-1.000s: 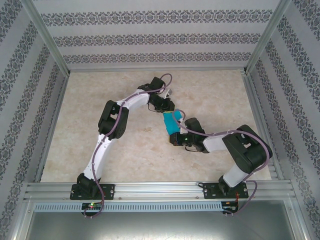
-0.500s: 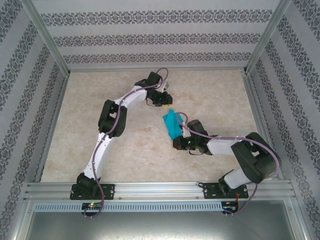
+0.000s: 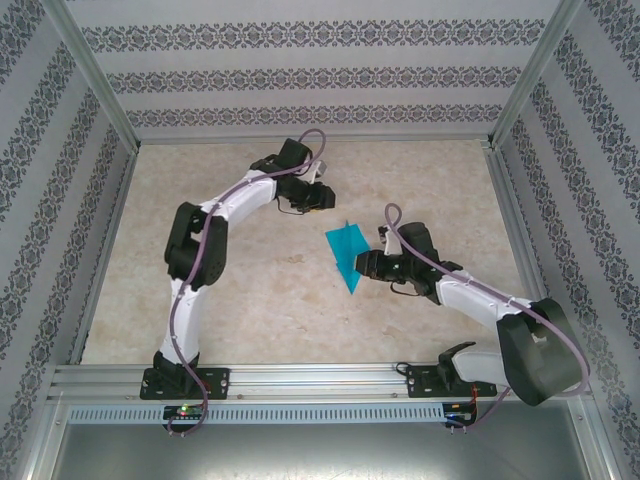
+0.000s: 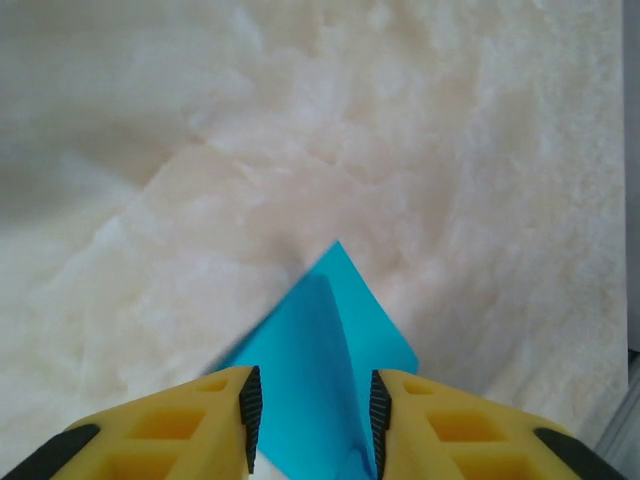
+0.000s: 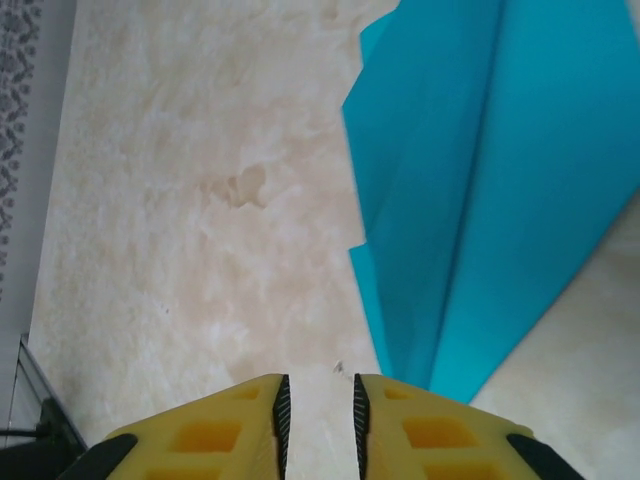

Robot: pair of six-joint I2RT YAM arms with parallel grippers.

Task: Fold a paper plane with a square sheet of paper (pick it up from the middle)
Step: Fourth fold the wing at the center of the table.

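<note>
The paper plane (image 3: 347, 255) is on its own now, and that's the news. A second ago both arms were crowded right onto it. Now they've swung back, and it lies loose on the marbled table (image 3: 250, 300), about mid-table, between your two grippers. To my eye that means the folding is done, or near enough, and you're into release and retreat.

Look at the thing itself. It's teal-blue, a narrow pointed triangle, with the sharp tip aimed at the near edge of the table and the wider tail toward the far side. From the right wrist, long creases run its length and layers stack along its left side. One layer is lifting a little rather than lying dead flat. From the left wrist you get a raised middle ridge and a corner pointing away.

Your left gripper (image 3: 318, 197) sits off the tail's far-left side, apart from the paper. In its own view the left gripper (image 4: 313, 420) has its jaws partly open with nothing clamped. The teal in the gap looks to lie beyond the fingers.

Your right gripper (image 3: 364, 264) is just beside the plane's right edge, and I can't tell whether it's brushing it. Up close, the right gripper (image 5: 318, 400) is cracked to a narrow slit with bare table showing between the pads, so it's empty.
</note>
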